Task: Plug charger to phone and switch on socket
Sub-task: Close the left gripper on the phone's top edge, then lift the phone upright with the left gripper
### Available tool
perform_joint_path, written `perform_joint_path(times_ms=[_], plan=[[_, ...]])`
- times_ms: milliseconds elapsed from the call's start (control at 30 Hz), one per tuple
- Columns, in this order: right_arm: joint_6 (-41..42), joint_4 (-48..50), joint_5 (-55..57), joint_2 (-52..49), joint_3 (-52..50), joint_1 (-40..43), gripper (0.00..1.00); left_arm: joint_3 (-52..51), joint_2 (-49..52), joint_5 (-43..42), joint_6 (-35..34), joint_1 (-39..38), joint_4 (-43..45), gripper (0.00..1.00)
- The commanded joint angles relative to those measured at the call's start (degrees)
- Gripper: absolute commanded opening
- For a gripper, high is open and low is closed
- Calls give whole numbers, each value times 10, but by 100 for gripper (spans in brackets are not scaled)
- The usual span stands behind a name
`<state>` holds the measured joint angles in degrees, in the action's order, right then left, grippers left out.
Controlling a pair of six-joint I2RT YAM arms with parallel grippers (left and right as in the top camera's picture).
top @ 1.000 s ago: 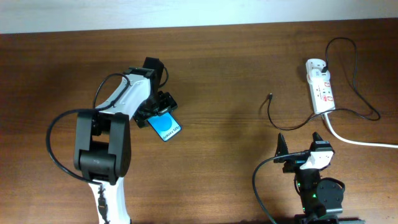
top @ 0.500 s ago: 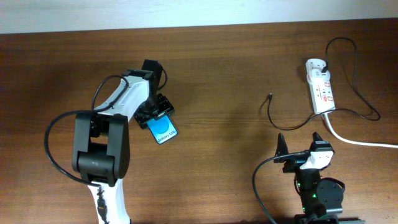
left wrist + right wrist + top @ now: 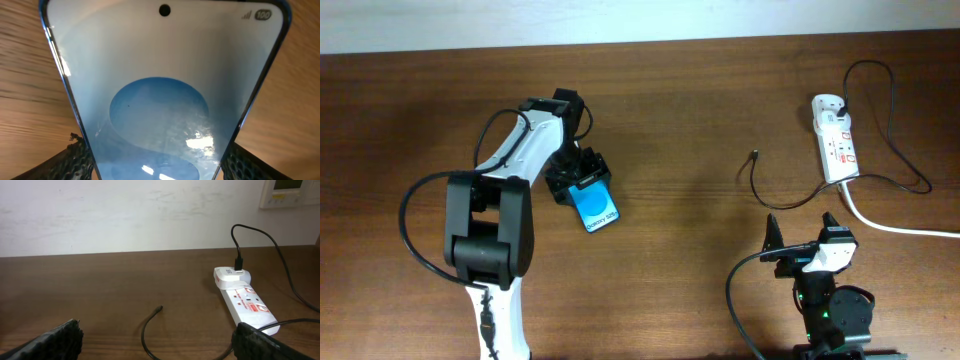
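My left gripper (image 3: 577, 180) is shut on the phone (image 3: 596, 206), a blue-screened smartphone left of the table's middle. In the left wrist view the phone (image 3: 160, 90) fills the frame between my fingers. The charger (image 3: 757, 178) is a thin black cable; its free tip lies at centre right and its far end is plugged into the socket (image 3: 834, 139), a white power strip at the far right. My right gripper (image 3: 802, 226) is open and empty near the front edge. In the right wrist view the charger tip (image 3: 159, 309) and the socket (image 3: 245, 300) lie ahead of my open fingers (image 3: 160, 345).
A thick white cord (image 3: 895, 227) runs from the socket toward the right edge. The black cable loops past the socket's right side (image 3: 900, 170). A pale wall (image 3: 150, 210) stands behind the table's far edge.
The left gripper has turned and shifted slightly right with the phone in it; the phone's free end now points toward the front right. The right arm has not moved.
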<state>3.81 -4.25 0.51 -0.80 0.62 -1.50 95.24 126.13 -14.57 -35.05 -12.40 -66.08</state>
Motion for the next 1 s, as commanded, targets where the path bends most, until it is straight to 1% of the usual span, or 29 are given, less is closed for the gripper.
perform_joint_path(times_ms=[0, 167, 367, 433, 500, 567, 633, 967], plan=[[-4, -3, -1, 4, -3, -4, 99, 15, 2, -132, 49, 9, -8, 64], [-4, -3, -1, 4, -3, -4, 99, 15, 2, -303, 52, 33, -11, 63], [-4, -3, -1, 4, -3, -4, 99, 15, 2, -473, 57, 40, -11, 64], [-4, -3, -1, 4, -3, -4, 99, 15, 2, -535, 84, 40, -11, 64], [-4, -3, -1, 4, -3, -4, 99, 15, 2, -576, 105, 40, -20, 64], [-4, -3, -1, 4, -3, -4, 99, 15, 2, -584, 129, 40, -36, 65], [-4, -3, -1, 4, -3, -4, 99, 15, 2, -584, 129, 43, -47, 64], [-4, -3, -1, 4, -3, -4, 99, 15, 2, -584, 129, 43, -47, 64]])
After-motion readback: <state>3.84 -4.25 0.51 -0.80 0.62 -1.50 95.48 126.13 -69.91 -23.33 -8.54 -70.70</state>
